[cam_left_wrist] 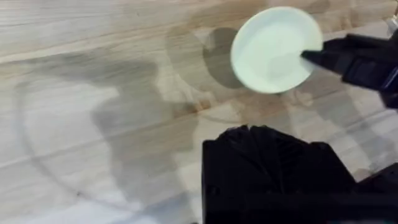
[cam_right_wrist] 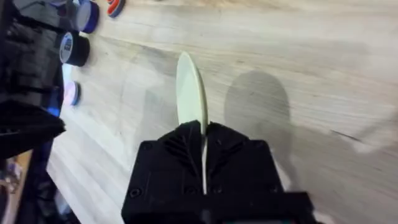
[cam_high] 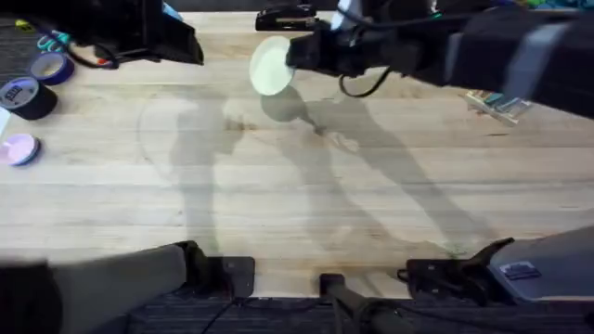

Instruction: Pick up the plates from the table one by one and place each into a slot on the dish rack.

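Observation:
A pale cream-yellow plate [cam_high: 270, 65] hangs on edge above the far middle of the table [cam_high: 297, 186], casting a shadow on the planks. My right gripper [cam_high: 295, 57] reaches in from the right and is shut on the plate's rim; the right wrist view shows the plate [cam_right_wrist: 190, 90] edge-on between the two black fingers [cam_right_wrist: 171, 162]. From the left wrist view, the plate [cam_left_wrist: 270, 50] shows face-on with the right gripper [cam_left_wrist: 311, 57] pinching its edge. My left gripper [cam_left_wrist: 267, 146] hovers over bare table, its fingers together. A pale wooden piece, seemingly the dish rack [cam_high: 501, 104], peeks out under the right arm.
Rolls of tape lie at the far left: a blue one [cam_high: 51, 67], a dark one [cam_high: 26, 96] and a pink one [cam_high: 19, 148]. Teal-handled scissors [cam_high: 51, 42] sit behind them. A black object [cam_high: 286, 17] lies at the far edge behind the plate.

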